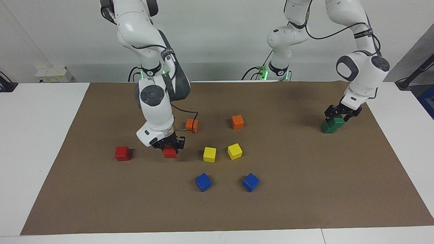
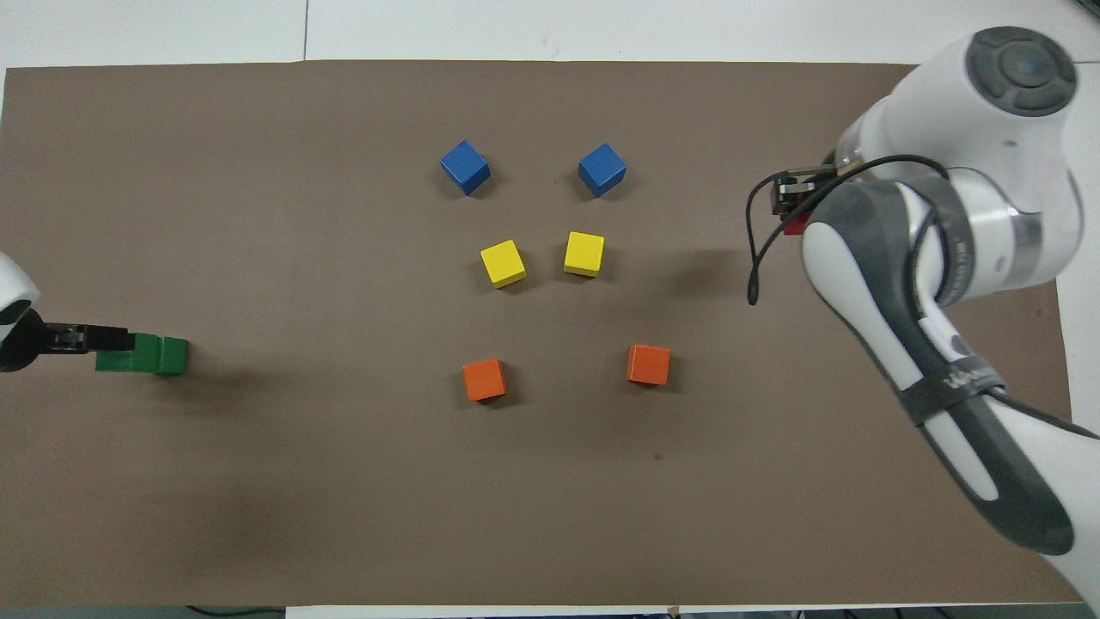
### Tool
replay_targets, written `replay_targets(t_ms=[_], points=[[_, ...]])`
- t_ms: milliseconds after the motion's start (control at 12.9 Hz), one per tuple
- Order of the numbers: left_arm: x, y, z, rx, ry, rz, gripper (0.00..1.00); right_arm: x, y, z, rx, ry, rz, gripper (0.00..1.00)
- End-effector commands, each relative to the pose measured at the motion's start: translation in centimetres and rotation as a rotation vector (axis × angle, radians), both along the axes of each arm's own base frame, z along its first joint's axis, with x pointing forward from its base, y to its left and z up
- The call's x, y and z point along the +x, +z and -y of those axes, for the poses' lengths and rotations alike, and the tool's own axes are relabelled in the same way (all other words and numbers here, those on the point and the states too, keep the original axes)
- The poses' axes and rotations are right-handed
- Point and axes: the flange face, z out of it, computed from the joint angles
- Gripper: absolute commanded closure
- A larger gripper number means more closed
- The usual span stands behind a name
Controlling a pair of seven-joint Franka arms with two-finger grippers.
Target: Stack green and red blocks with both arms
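Note:
My right gripper point(image 1: 169, 146) is up above the mat, shut on a bright red block point(image 1: 170, 154), beside the yellow cubes toward the right arm's end. In the overhead view only a sliver of that block point(image 2: 796, 226) shows under the gripper point(image 2: 791, 196). The second red block point(image 1: 122, 153) sits alone, closer to the right arm's end; the arm hides it in the overhead view. My left gripper point(image 1: 339, 116) is open just above a dark green block point(image 1: 337, 121) that rests offset on the second green block point(image 1: 327, 128), near the left arm's end. Both show in the overhead view: gripper point(image 2: 110, 340), greens point(image 2: 163, 354).
Two orange cubes point(image 1: 192, 125) point(image 1: 237, 121) sit mid-mat nearer the robots. Two yellow cubes point(image 1: 209, 154) point(image 1: 235, 151) lie in the middle and two blue cubes point(image 1: 203, 182) point(image 1: 251, 182) farther out. All stand on a brown mat point(image 1: 305, 203) on a white table.

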Motion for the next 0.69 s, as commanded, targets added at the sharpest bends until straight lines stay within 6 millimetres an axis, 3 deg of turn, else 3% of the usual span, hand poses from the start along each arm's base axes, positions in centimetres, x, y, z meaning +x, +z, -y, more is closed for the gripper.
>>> replay_targets(t_ms=[0, 77, 232, 386, 618], points=[[0.7, 7.7, 0.5, 0.015, -0.019, 0.01, 0.0, -0.8, -0.5, 6.7, 0.012, 0.052, -0.014, 1.0], [0.9, 10.3, 0.7, 0.014, 0.02, 0.01, 0.0, -0.9, -0.7, 8.3, 0.011, 0.053, -0.013, 1.0], [1.5, 13.5, 2.8, 0.01, 0.128, 0.011, 0.0, -1.7, -2.0, 9.5, 0.01, 0.037, 0.0, 1.0], [2.2, 15.8, 5.4, 0.006, 0.217, 0.029, 0.0, -2.4, -4.9, 9.7, 0.008, 0.034, 0.036, 1.0], [2.9, 18.6, 8.0, 0.003, 0.225, 0.0, 0.0, -2.8, -6.1, 9.6, 0.009, 0.028, 0.034, 1.0]])
